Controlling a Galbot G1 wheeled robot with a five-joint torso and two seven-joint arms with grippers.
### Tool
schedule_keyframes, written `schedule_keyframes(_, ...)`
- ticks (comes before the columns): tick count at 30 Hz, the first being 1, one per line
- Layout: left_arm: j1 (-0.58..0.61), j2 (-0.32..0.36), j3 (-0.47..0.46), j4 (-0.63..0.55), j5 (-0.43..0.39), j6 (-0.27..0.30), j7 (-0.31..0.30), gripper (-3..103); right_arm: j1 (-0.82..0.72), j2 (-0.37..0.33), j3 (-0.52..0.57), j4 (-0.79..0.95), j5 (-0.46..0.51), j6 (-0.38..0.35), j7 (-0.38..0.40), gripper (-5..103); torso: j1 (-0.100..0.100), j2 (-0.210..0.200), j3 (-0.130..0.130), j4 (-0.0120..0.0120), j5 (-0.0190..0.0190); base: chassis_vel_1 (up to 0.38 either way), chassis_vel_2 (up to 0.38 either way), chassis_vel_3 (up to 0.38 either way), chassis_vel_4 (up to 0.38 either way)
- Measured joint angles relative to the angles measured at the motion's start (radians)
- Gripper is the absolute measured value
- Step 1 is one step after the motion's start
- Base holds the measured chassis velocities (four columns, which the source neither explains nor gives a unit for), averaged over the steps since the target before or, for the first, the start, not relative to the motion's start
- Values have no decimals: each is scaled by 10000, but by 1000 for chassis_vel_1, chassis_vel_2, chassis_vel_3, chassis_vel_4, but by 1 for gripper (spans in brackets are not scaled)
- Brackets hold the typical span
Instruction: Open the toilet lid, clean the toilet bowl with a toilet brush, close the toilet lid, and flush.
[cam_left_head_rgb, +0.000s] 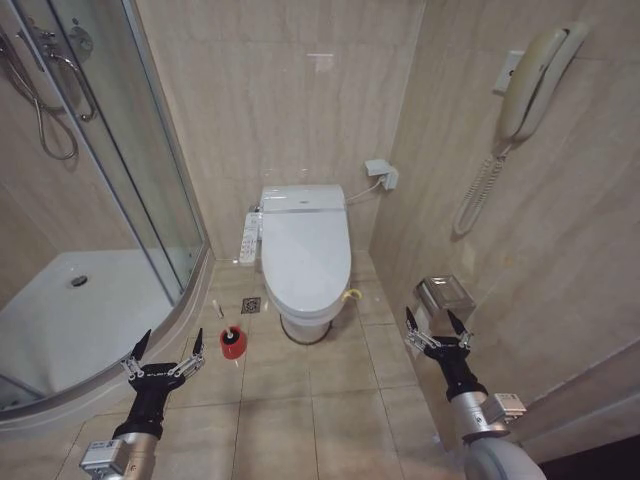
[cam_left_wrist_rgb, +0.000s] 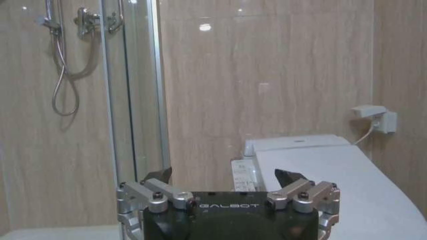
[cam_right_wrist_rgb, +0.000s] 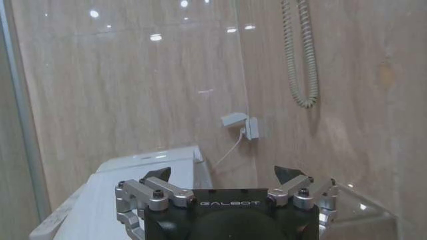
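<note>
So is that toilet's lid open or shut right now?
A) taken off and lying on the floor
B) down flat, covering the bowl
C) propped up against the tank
B: in the head view the toilet lid lies flat and closed, and both claws, left claw and right claw, are open well short of it.

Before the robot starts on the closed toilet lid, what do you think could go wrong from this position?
1. The toilet lid is glossy and lies flat; the open left gripper or right gripper may slip off its rim.
2. The red holder with the toilet brush stands on the floor just ahead of the left gripper; a forward reach could tip it.
3. The right gripper is near the wall-mounted paper holder and might clip it.
</note>
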Motion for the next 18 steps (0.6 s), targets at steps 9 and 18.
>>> schedule_keyframes(9,-2,0,0,0,0,0,0,100,212,-68,118,-112,-251,-95,634,100,8,-2,2,-3,-2,-210,192,197,-191)
schedule_keyframes(18,0,0,0,0,0,0,0,100,311,-92,338,-341,-389,415,151,100,2,-3,1,3,1,-76,73,56,-58)
